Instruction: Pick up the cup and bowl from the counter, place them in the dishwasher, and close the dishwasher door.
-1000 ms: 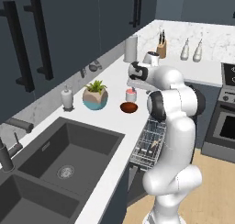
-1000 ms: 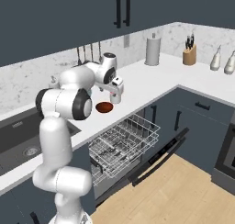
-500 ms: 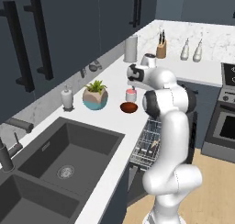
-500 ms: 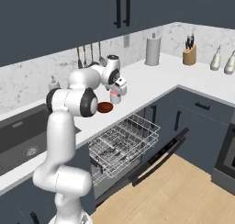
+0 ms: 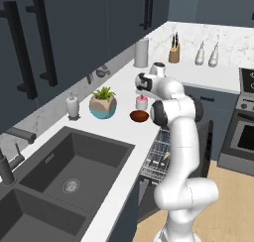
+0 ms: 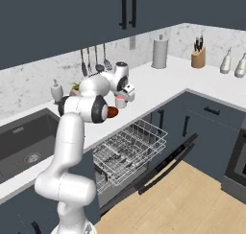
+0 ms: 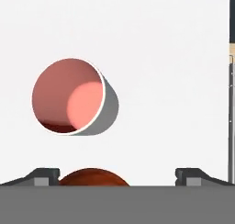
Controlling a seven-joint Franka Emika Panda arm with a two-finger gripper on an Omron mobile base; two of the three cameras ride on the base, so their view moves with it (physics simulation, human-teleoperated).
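The cup (image 7: 69, 96), pale outside and pink inside, stands upright on the white counter (image 5: 119, 137). From above it lies up and left of my gripper (image 7: 118, 175), not between the fingers. The glossy reddish-brown bowl (image 7: 92, 177) shows at the bottom edge between the two fingertips (image 7: 43, 175). My gripper (image 5: 141, 90) hangs open just above the cup (image 5: 142, 103), with the bowl (image 5: 139, 116) in front of it. From the right, the gripper (image 6: 126, 92) is over the cup (image 6: 120, 102) and bowl (image 6: 111, 112). The dishwasher door (image 6: 166, 163) is down and the wire rack (image 6: 129, 146) is pulled out.
A teal-and-beige plant pot (image 5: 103, 103) and a soap dispenser (image 5: 72, 106) stand left of the cup. A paper-towel roll (image 5: 142, 52), a knife block (image 5: 174, 52) and two bottles (image 5: 206, 55) line the back. The dark sink (image 5: 74, 166) is near left, the oven (image 5: 243, 132) right.
The arm's upper links have swung in over the counter and the hand has settled slightly lower above the cup. The jaws stay open; cup and bowl have not moved.
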